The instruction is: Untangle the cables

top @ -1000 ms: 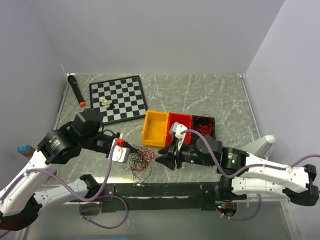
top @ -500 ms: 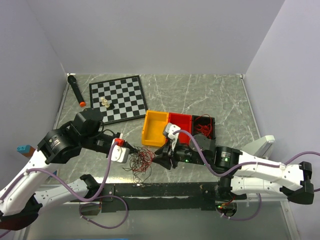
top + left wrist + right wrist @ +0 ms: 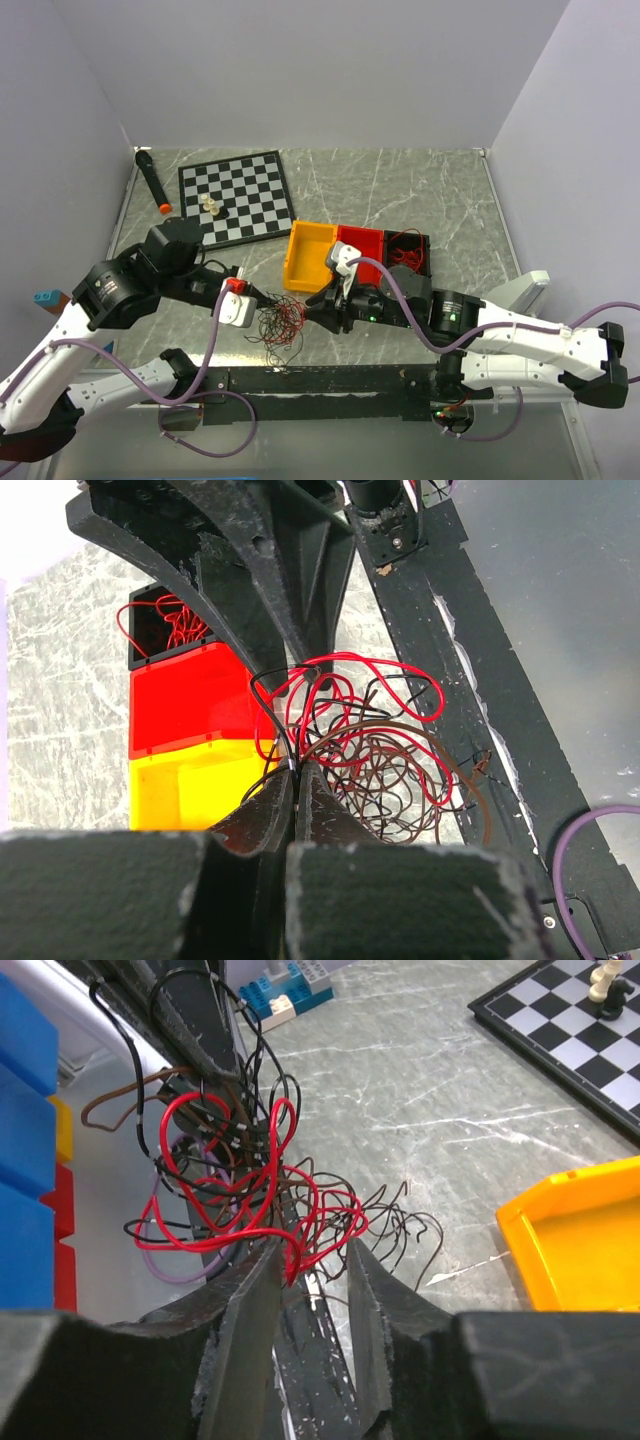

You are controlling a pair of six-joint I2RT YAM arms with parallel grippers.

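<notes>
Cables [image 3: 281,326] between both arms.
Left gripper [image 3: 294,772] pinched shut on strands; right gripper [image 3: 312,1258] jaws apart around a red loop (overhead can't resolve either).

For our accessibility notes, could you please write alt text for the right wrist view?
The right end effector, its jaws apart, straddles red strands of a tangle of red, black and brown wires; a yellow bin sits at right on the marbled table.

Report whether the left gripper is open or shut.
Shut: the left gripper has its tips pressed together, pinching strands of the cables.
</notes>
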